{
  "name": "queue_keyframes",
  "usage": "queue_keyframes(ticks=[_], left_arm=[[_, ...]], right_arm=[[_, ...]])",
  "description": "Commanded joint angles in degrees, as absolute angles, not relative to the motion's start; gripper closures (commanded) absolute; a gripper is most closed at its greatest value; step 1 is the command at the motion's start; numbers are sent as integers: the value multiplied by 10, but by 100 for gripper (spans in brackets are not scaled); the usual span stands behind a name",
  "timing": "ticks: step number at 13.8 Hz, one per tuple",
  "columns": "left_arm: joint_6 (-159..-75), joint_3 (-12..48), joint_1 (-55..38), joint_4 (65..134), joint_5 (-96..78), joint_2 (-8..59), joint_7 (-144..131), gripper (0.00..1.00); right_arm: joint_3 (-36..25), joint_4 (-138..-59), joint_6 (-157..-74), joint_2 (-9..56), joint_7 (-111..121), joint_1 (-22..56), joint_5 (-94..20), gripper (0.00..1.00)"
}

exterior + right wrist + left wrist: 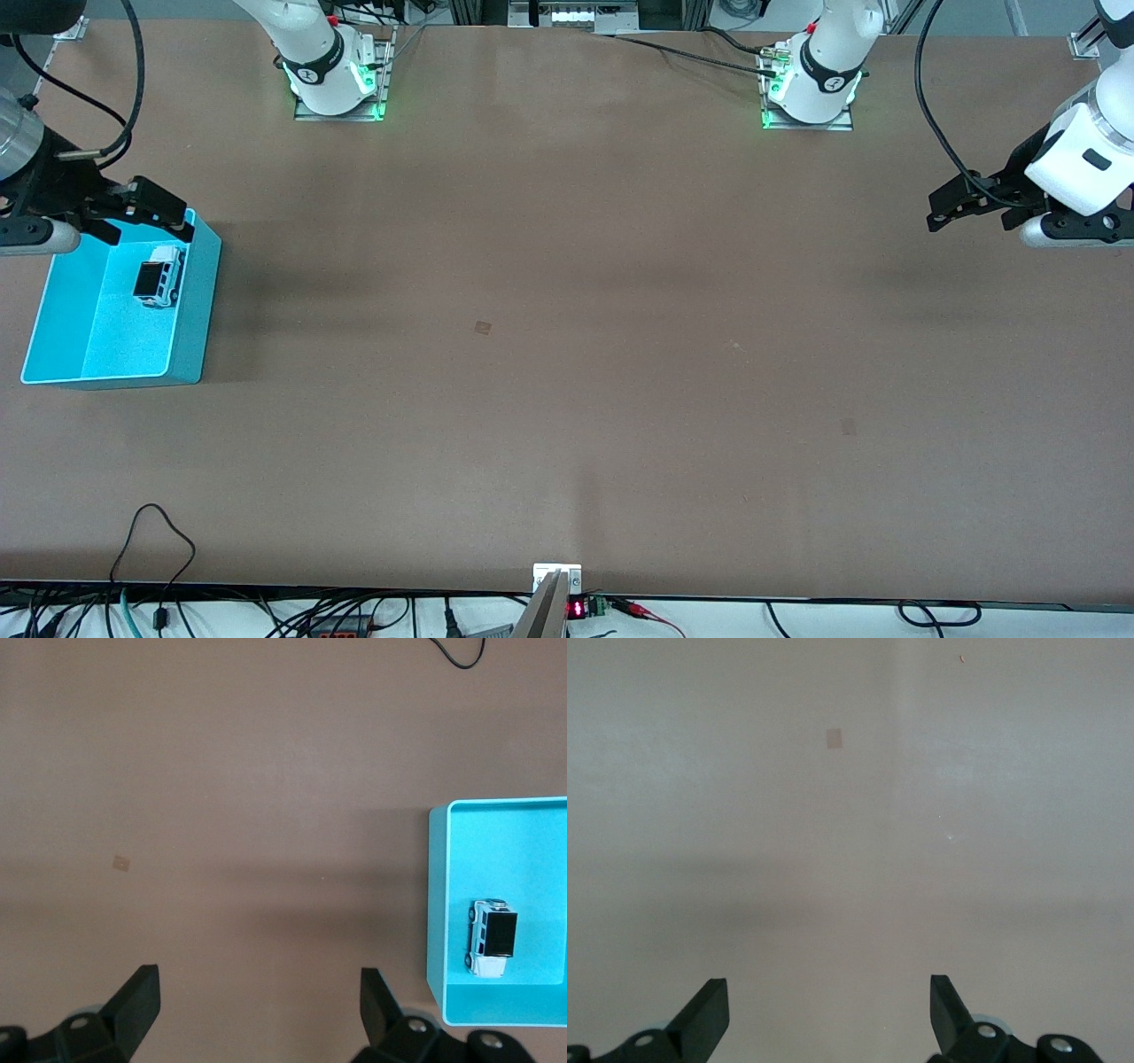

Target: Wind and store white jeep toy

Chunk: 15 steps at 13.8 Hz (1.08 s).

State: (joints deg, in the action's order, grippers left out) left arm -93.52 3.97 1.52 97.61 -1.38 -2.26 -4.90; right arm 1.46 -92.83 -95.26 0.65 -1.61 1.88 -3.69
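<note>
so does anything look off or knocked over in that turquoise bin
Nothing stands out. The small white jeep toy with the black roof sits on its wheels inside the turquoise plastic bin, near one wall. The right gripper hangs open high up beside the bin; the left gripper waits open over bare table.

- The bin (199,301) is open-topped; its walls enclose the jeep (159,276) on all sides.
- The right gripper (146,213) hangs high up beside the bin.
- The table (567,354) is unobstructed.
</note>
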Motion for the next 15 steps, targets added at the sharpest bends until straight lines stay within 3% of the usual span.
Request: queue_keyframes(ticks=[1,15], left_arm=[[-921,40,16,958,-19,-14,-38,0],[-922,40,16,958,-19,-15,-38,0]], right_arm=[[10,-961,-952,-27,-23,26,-41,0],[11,-950,-951,-33,-3,20,-28,0]])
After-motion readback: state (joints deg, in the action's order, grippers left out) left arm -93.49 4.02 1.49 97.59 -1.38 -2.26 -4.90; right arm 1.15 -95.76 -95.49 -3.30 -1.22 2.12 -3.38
